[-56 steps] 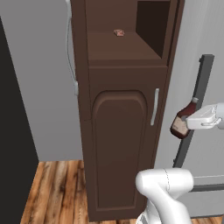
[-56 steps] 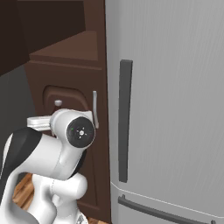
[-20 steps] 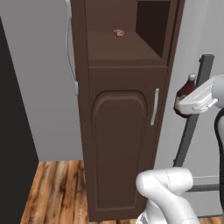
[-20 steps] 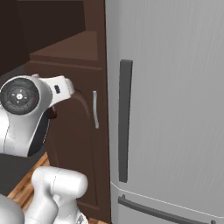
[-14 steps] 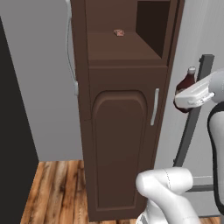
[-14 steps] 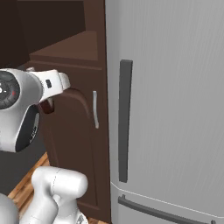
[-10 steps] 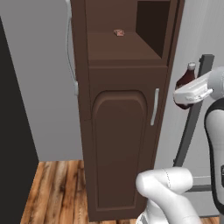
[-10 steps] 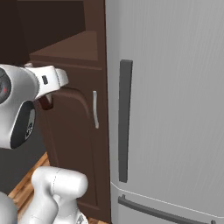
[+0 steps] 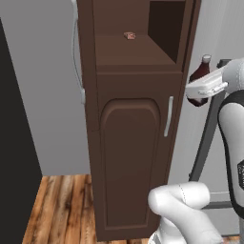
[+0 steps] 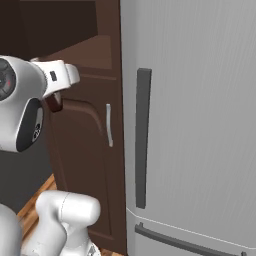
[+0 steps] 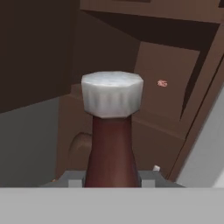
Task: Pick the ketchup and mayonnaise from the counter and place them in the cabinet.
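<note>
The gripper [image 9: 199, 90] was clamped on the ketchup [image 9: 198, 80], its fingers pressed against the bottle's dark red-brown body just below the narrow neck. The bottle stood upright in that grip, pale cap at the top, held in the air beside the upper right edge of the cabinet [image 9: 129, 157], about level with the top of the arched-panel door and just below the floor of the open niche. In the left base view the bottle sat just to the right of the cabinet's right side, in front of the grey refrigerator [image 10: 200, 125]. The silver bar handle [image 9: 167, 116] on the door lay lower and to the left of the bottle, apart from it.

In the hand view the ketchup's cap [image 11: 112, 94] and neck rose up the middle, with the niche beyond it. A small pinkish object [image 9: 129, 35] rested on the niche floor toward its back edge. The cabinet door was closed. Wood-plank floor [image 9: 62, 205] showed at the cabinet's foot.
</note>
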Robot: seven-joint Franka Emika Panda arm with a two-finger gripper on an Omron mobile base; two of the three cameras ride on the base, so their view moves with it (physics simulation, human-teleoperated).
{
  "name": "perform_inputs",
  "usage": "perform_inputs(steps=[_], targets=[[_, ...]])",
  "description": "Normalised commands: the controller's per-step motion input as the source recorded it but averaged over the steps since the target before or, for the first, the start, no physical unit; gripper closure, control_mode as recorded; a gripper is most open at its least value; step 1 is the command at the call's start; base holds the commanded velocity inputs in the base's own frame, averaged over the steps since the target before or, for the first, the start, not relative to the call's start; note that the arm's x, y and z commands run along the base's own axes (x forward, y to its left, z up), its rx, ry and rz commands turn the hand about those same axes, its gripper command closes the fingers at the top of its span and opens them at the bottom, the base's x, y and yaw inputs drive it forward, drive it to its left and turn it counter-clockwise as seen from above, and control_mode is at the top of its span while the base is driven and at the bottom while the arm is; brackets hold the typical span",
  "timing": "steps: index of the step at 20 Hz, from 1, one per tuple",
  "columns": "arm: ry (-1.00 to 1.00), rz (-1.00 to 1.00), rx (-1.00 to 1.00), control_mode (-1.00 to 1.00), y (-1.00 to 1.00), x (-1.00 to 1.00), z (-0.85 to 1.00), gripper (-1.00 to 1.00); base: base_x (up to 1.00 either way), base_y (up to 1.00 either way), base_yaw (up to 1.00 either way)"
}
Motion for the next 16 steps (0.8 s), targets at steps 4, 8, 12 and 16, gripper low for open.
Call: perform_inputs(steps=[4,8,12,16], targets=[[0.00,0.00,0.00,-1.00,0.01,0.32,0.16,1.00,0.00,0.00,0.00],[-0.01,0.00,0.00,-1.00,0.09,0.19,0.13,1.00,0.00,0.00,0.00],[-0.04,0.00,0.00,-1.00,0.14,0.06,0.10,1.00,0.00,0.00,0.00],[-0.06,0.00,0.00,-1.00,0.08,0.09,0.10,1.00,0.00,0.00,0.00]])
